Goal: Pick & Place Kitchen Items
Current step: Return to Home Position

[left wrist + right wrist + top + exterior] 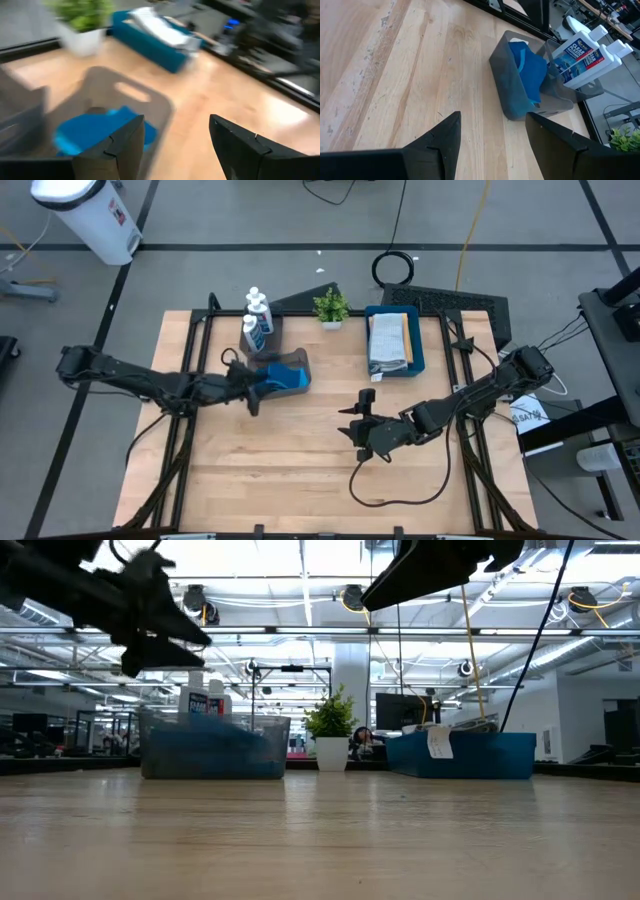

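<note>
Sponges lie bunched in the bin beside the bottles, grouped by kind. Left jaws hang wide and empty over its edge, free to head home; right jaws, also wide, wait over the table.

The blue sponges in the grey bin are blurring into one patch in the left wrist view, so they cannot be counted. In the low view the bin's cloudy wall is veiling them and covering the lower halves of the white bottles. The picture's upper edge is cutting off the left arm and the right arm. From above, the cloths in the tray are showing too small to tell apart. An edge of the right wrist view is cropping the plant.
</note>
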Available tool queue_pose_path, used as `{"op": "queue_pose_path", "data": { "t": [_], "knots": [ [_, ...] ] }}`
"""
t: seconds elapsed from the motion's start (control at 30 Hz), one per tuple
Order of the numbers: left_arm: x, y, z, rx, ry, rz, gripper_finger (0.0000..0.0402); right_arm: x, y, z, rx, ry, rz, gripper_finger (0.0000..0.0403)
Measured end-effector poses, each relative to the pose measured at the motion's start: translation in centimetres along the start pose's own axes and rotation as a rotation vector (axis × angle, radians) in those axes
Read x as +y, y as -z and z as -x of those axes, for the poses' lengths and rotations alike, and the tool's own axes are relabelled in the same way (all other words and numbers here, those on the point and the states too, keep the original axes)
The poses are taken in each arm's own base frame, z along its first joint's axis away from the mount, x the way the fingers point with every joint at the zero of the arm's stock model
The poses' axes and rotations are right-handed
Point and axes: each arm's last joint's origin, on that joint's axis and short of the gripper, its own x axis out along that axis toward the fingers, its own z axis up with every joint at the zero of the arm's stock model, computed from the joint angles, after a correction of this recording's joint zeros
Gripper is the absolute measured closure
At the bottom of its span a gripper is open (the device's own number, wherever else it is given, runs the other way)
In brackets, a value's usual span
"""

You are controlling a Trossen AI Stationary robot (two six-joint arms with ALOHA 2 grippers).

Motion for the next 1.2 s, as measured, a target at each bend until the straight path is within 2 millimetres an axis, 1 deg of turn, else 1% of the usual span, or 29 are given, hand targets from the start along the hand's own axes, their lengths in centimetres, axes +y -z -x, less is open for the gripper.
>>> {"op": "queue_pose_path", "data": {
  "t": [0.1, 0.23, 0.4, 0.5, 0.63, 0.83, 1.0, 1.2],
  "knots": [
    [-0.3, -0.5, 0.7, 0.025, 0.136, -0.058, 0.0176, 0.0, 0.0, 0.0, 0.000, 0.000, 0.000, 0.0206],
    [-0.5, -0.6, 1.7, 0.085, 0.310, -0.164, 0.0176, 0.0, 0.0, 0.0, 0.000, 0.000, 0.001, 0.0206],
    [-0.5, -0.7, 2.5, 0.118, 0.421, -0.209, 0.0176, 0.0, 0.0, 0.0, 0.000, 0.000, 0.000, 0.0206],
    [-0.4, -1.0, 3.0, 0.090, 0.430, -0.234, 0.0176, 0.0, 0.0, 0.0, 0.000, 0.000, 0.000, 0.0206],
    [0.1, -1.3, 3.8, 0.053, 0.401, -0.250, 0.0176, 0.0, 0.0, 0.0, 0.000, 0.000, 0.001, 0.0206],
    [1.1, -1.1, 4.9, 0.070, 0.317, -0.266, 0.0176, 0.0, 0.0, 0.0, 0.001, 0.000, 0.001, 0.0206],
    [1.7, -0.6, 5.3, 0.122, 0.282, -0.286, 0.0176, 0.0, 0.0, 0.0, 0.001, 0.000, 0.001, 0.0206],
    [1.9, -0.7, 5.3, 0.094, 0.228, -0.319, 0.0176, 0.0, 0.0, 0.0, 0.000, 0.000, 0.001, 0.0206]
  ]
}}
